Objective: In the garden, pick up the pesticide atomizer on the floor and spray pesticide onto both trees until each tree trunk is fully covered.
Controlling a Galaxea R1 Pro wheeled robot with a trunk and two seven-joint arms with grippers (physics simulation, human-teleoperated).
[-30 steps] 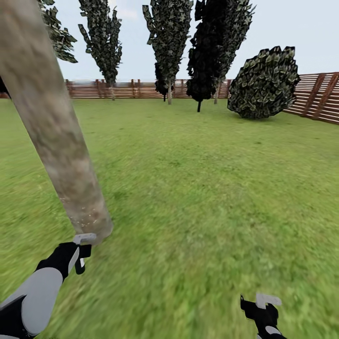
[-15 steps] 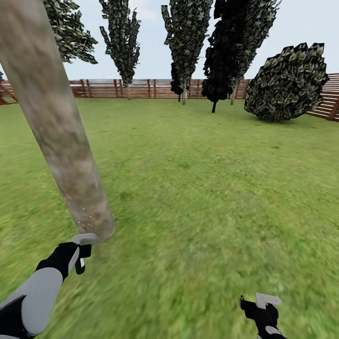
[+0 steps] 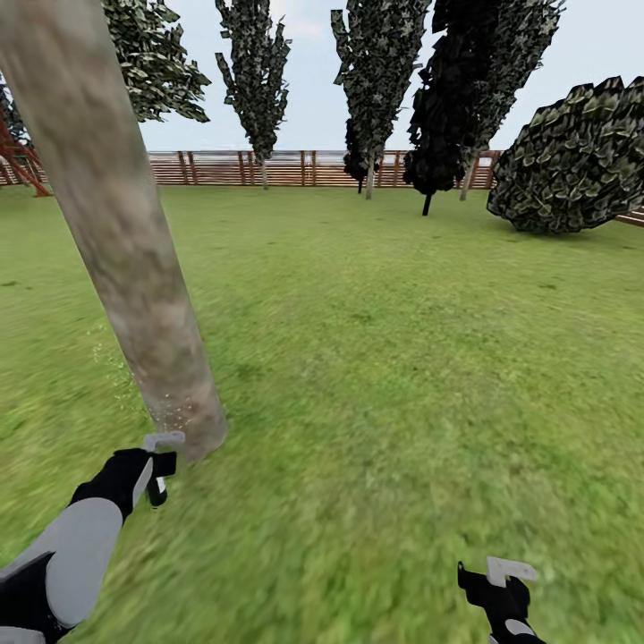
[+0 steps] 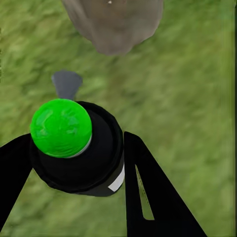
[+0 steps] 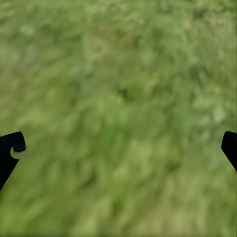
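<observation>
A thick, pale, mottled tree trunk (image 3: 125,241) leans up across the left of the head view, and its base (image 4: 113,24) fills the far end of the left wrist view. My left gripper (image 3: 159,465) hangs just in front of that base, shut on the pesticide atomizer (image 4: 74,148), a black canister with a bright green cap and a grey nozzle facing the trunk. Fine pale specks dot the bark low down (image 3: 174,407). Low at the right, my right gripper (image 3: 501,590) stands open over grass, its fingertips (image 5: 12,148) far apart with nothing between them.
Green lawn (image 3: 402,358) spreads ahead and to the right. A brown slat fence (image 3: 233,167) closes the far side, with dark cone-shaped trees (image 3: 447,107) and a round shrub (image 3: 577,161) in front of it. A red-brown frame (image 3: 18,161) stands at the far left.
The whole view has panned left, so the far trees and shrub slid right. My left gripper with the atomizer sits slightly higher and closer to the trunk base. The right gripper is unchanged.
</observation>
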